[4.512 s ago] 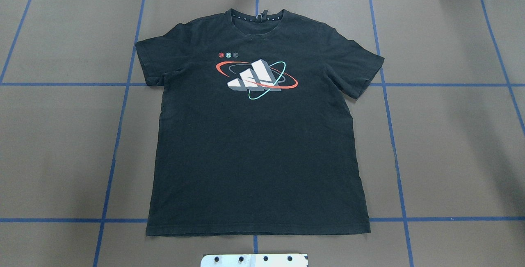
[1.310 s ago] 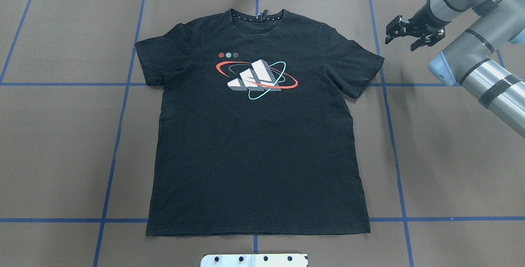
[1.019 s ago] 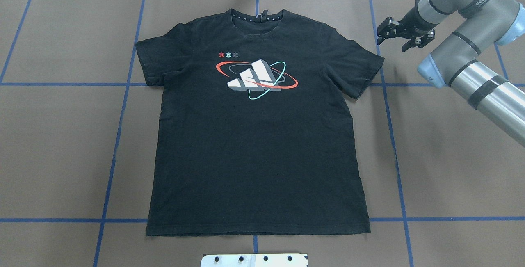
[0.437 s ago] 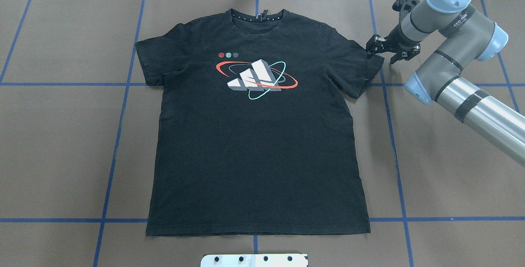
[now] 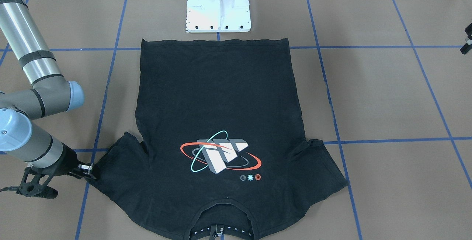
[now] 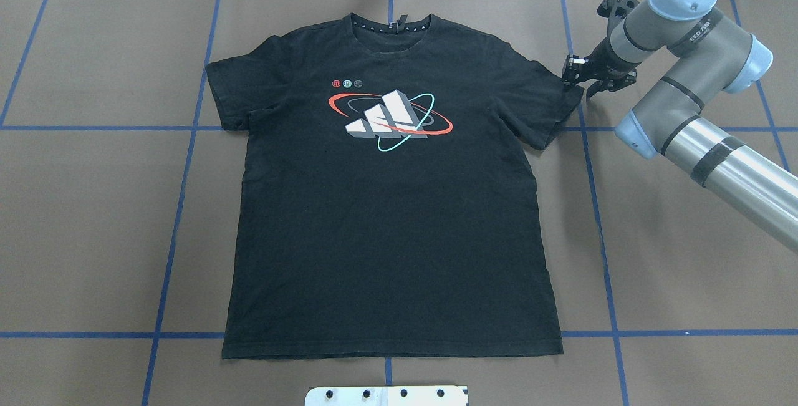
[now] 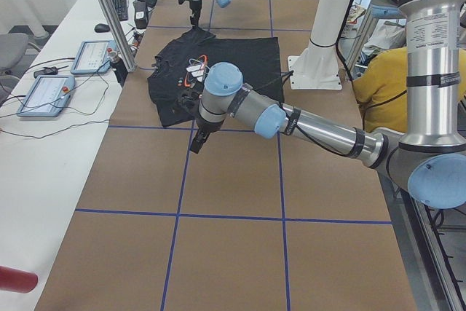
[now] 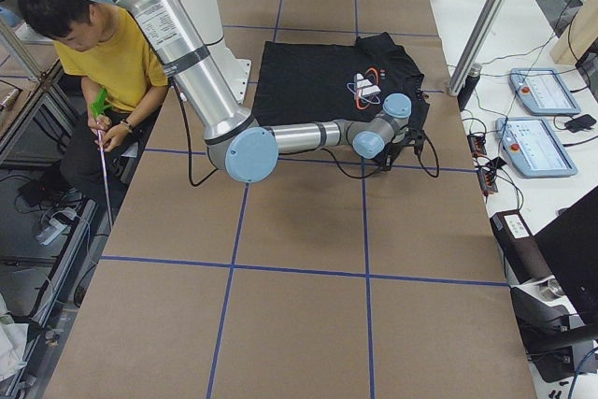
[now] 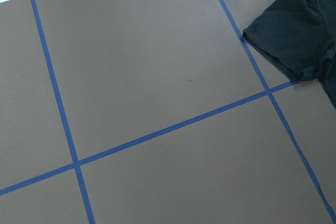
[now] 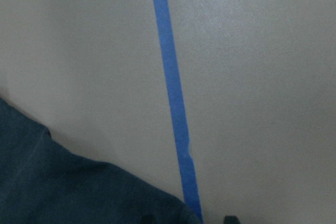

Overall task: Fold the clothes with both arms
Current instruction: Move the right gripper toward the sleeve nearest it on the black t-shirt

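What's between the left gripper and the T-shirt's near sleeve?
Only bare brown table covering crossed by blue tape lines lies between the left gripper and the T-shirt sleeve. The left wrist and exterior left views show it.

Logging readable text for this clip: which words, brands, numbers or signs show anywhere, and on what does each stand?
No text reads cleanly in any view.
T-shirt: three-stripe logo with orbit rings and three small round icons; no words.
Collar tag: too small to read.
Right arm: white lettering on a black band, too blurred to read.
Tablets beside the table: screens too small to read.
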`<state>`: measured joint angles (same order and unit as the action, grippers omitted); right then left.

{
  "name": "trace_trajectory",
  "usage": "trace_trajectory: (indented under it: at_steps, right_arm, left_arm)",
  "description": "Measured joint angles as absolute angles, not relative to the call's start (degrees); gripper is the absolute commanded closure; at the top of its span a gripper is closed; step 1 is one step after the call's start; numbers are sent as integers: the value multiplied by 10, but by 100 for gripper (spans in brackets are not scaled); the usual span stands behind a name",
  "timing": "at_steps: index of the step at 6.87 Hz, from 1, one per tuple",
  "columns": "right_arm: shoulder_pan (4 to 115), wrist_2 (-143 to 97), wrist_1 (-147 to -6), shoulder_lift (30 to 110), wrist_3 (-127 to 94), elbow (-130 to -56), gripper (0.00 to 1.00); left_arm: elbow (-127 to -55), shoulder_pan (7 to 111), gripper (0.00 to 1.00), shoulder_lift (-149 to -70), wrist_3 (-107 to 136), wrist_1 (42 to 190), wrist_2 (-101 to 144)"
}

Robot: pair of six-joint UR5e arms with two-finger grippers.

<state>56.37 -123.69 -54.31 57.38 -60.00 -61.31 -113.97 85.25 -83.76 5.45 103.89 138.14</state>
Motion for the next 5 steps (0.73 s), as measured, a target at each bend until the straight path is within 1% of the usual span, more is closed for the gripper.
trace_trajectory:
  at_steps: [3,5]
  right_arm:
    - [568,-1240,-544,571,-602,-622,100]
    - [563,-1246,-544,561,-633,-659,100]
  left_arm:
    - [-1140,853,0,-838,54,1039,1382]
    - [-1141,853,0,-838,55,1039,1382]
